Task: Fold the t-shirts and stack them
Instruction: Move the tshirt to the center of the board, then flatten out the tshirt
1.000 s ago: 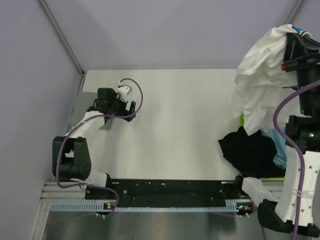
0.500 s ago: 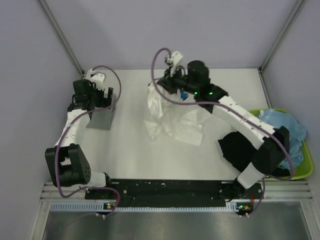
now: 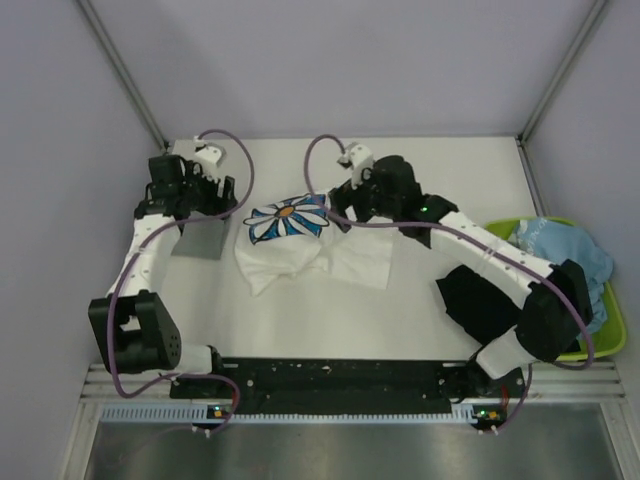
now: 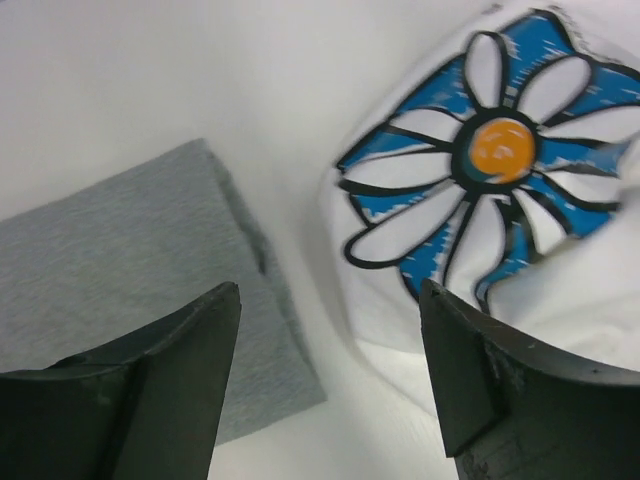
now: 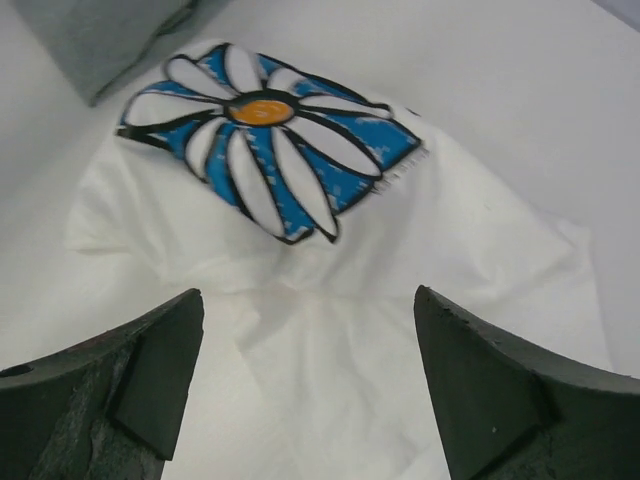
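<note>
Right gripper (image 5: 310,395) seemingly above white t-shirt (image 5: 270,150).

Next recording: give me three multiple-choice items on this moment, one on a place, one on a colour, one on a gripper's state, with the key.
1. Where does the light blue shirt lie?
A) in the green tray
B) at the table's far left corner
C) between a gripper's fingers

2. What colour is the middle of the flower on the white shirt?
A) red
B) orange
C) green

3. The right gripper is:
A) shut on cloth
B) shut on nothing
C) open over the white shirt

Key: 1 A, it is heaped inside the tray's rim. 2 B, an orange disc sits among the white petals. 3 C, its fingers stand apart and the cloth lies loose below.
</note>
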Robot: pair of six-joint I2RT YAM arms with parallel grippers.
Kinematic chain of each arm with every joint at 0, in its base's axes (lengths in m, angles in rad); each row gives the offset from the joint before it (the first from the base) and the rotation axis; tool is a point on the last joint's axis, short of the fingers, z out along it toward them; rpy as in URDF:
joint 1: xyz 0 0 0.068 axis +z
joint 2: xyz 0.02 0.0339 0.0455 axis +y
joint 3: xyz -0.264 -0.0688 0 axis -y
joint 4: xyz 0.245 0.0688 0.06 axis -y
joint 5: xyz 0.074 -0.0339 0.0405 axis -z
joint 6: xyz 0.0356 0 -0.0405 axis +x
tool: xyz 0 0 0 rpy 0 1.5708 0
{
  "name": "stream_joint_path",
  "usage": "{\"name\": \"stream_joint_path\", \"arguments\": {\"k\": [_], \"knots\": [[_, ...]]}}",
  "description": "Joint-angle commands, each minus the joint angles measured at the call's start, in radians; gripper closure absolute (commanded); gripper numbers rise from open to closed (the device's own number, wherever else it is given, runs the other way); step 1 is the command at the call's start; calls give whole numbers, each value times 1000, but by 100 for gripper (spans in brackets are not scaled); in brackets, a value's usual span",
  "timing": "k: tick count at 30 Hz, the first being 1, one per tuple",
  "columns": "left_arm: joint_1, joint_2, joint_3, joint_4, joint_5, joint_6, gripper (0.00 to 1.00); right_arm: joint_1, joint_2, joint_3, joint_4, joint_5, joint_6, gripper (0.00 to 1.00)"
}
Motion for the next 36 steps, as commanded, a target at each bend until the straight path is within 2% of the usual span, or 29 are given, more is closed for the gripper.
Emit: {"name": "stream_joint_path", "arguments": {"k": [1, 2, 5, 10, 14, 16, 18, 19, 20, 21, 22, 23, 26, 31, 33, 36], "knots": [[-122, -44, 3, -206, 205, 196, 29, -153, -56, -120, -25, 133, 167, 18], [-197, -46, -11, -272, 199, 263, 30, -181, -40, -141, -36, 151, 180, 18], [-291, -43, -83, -372, 140, 392, 29, -236, 18, -171, -45, 181, 217, 16], [-382, -27, -260, -282, -115, 444, 22, -252, 162, -146, -37, 202, 221, 15], [-403, 9, -326, -228, -196, 464, 21, -252, 245, -148, -28, 127, 237, 18], [-406, 34, -344, -178, -250, 450, 21, -252, 262, -155, -33, 129, 241, 31], [-408, 68, -353, -149, -296, 440, 23, -252, 256, -163, -42, 132, 241, 56], [-411, 92, -346, -146, -316, 430, 28, -253, 239, -165, -47, 132, 243, 68], [-411, 118, -337, -144, -345, 423, 40, -253, 222, -165, -57, 132, 237, 83], [-411, 146, -326, -150, -373, 414, 60, -253, 193, -160, -66, 135, 235, 96], [-411, 164, -306, -156, -396, 406, 90, -253, 153, -152, -77, 145, 227, 100], [-409, 171, -286, -159, -442, 386, 100, -255, 118, -140, -96, 153, 220, 100], [-390, 110, -208, -159, -505, 326, 100, -255, -29, -73, -157, 213, 175, 100], [-324, -96, 22, -220, -505, 248, 100, -258, -270, 64, -200, 285, 105, 100], [-296, -99, 230, -356, -497, 207, 100, -258, -362, 113, -197, 313, 94, 100], [-258, -110, 407, -432, -509, 187, 100, -258, -462, 188, -186, 346, 66, 100]]}}
